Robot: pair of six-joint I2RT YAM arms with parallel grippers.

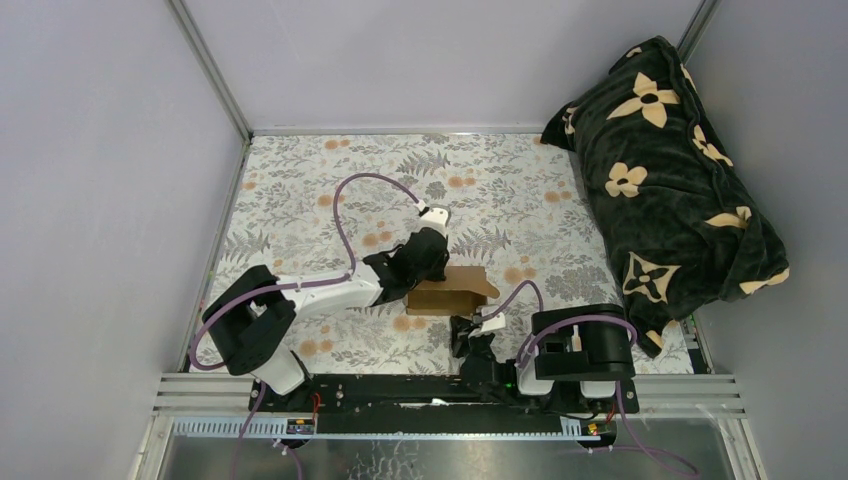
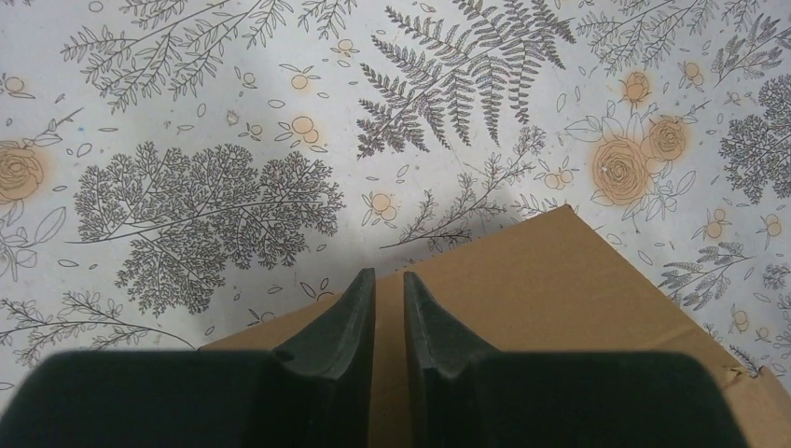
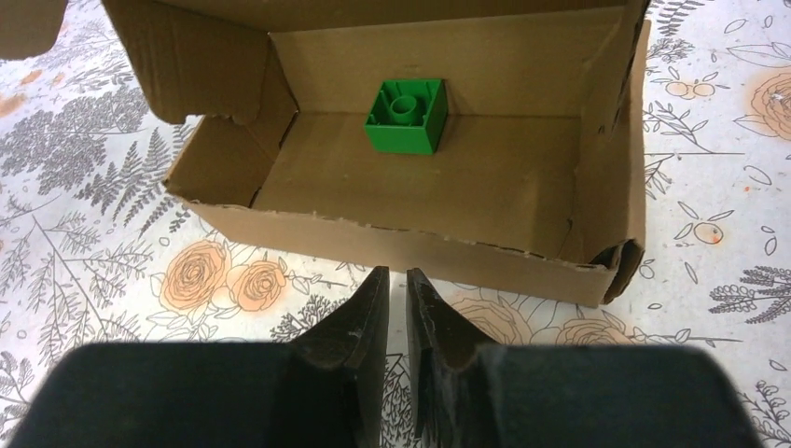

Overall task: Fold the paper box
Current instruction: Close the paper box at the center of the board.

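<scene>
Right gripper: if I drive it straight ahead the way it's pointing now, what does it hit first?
Most likely the low near wall of the paper box, right ahead of the right gripper. If it clears that rim, it enters the open box toward the green cube; height is unclear.

Bright, even, soft overhead light. Faint grey shadow past the plain brown cardboard box (image 2: 560,299) on the floral-printed worktop (image 2: 187,140). Slight blur on the black right claw (image 3: 392,280) close up.
</scene>
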